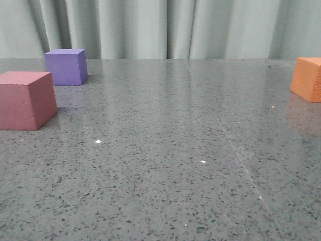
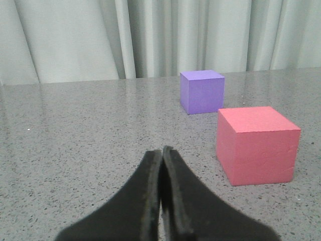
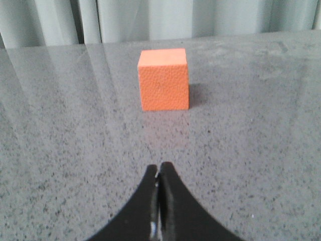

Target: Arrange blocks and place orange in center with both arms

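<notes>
The pink-red cube [image 1: 25, 100] sits at the left edge of the front view, with the purple cube [image 1: 66, 66] just behind it. The orange cube [image 1: 308, 79] sits at the far right, cut by the frame edge. Neither gripper shows in the front view. In the left wrist view my left gripper [image 2: 161, 150] is shut and empty, short of the pink-red cube [image 2: 257, 145] and purple cube [image 2: 201, 91]. In the right wrist view my right gripper [image 3: 159, 166] is shut and empty, pointing at the orange cube [image 3: 164, 79], well apart from it.
The cubes stand on a grey speckled table [image 1: 170, 150]. A pale curtain [image 1: 165, 27] hangs along the table's far edge.
</notes>
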Motion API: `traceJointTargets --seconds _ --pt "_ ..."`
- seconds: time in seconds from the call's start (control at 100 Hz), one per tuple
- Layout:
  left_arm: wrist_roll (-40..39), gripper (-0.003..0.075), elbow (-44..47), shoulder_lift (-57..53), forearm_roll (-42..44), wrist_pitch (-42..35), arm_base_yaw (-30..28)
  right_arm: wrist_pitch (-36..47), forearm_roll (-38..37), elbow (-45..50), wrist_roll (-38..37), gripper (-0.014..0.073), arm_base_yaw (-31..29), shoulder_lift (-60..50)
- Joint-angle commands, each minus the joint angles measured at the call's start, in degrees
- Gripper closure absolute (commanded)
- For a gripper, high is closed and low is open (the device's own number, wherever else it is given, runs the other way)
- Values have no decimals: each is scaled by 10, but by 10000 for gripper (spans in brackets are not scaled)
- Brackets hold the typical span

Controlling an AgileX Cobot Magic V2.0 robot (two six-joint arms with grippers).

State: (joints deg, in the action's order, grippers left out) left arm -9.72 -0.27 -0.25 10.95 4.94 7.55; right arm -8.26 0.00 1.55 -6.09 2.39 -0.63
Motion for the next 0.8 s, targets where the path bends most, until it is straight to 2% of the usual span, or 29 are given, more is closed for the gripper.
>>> traceJointTargets --seconds 0.0,0.12,0.29,0.57,0.69,0.79 --pt "-1 739 32 -18 -5 -43 -1 89 -13 -8 9 661 -4 -12" --pt "-1 739 32 -18 -5 -43 -1 98 -18 -33 10 661 -4 -10" --pt "-1 739 32 -18 -5 -43 -1 -46 -18 -145 10 661 -4 23" --pt "-1 739 32 -18 -5 -43 -1 -274 -18 -376 10 661 -4 233" --pt "-1 739 32 -18 -5 -43 -1 -322 -18 -465 10 661 -4 327" --pt "-1 739 32 -18 -5 -43 -1 -316 -18 -510 10 661 -4 390"
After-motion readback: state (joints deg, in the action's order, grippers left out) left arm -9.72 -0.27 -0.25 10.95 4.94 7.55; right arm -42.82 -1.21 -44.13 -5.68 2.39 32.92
